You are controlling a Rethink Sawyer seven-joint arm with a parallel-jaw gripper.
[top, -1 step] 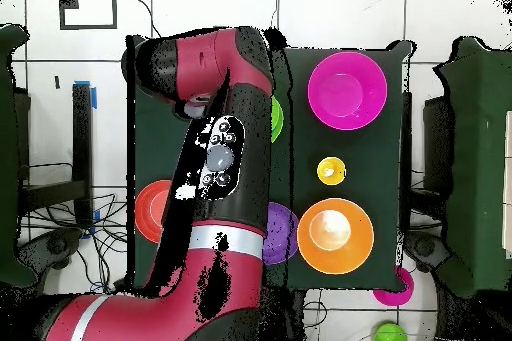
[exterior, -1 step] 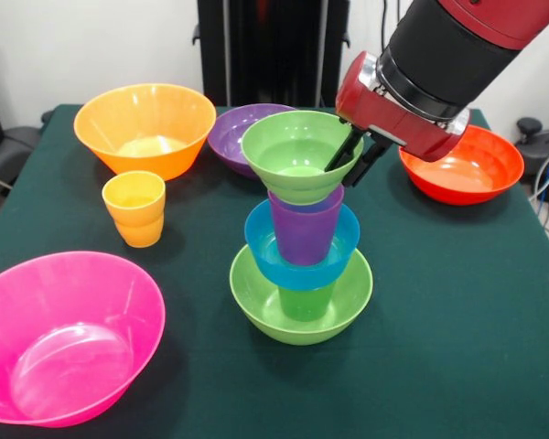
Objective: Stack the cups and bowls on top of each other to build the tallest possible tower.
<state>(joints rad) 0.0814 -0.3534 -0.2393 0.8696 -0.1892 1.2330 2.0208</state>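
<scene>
The tower (exterior, -1 step: 301, 247) stands mid-table on the dark green cloth-covered table (exterior, -1 step: 457, 366): a glossy lime-green plastic bowl (exterior, -1 step: 301, 306) at the bottom, a green tapered cup (exterior, -1 step: 306, 302) in it, a small blue bowl (exterior, -1 step: 302, 249), a purple tumbler (exterior, -1 step: 306, 229), then a small green bowl (exterior, -1 step: 300, 155) on top, sitting slightly tilted. The end effector (exterior, -1 step: 358, 155) has its dark fingers closed over that top bowl's right rim, one inside, one outside. Letting go unevenly or dragging the rim sideways would likely topple the narrow, off-centre column. No readable writing or brand shows.
</scene>
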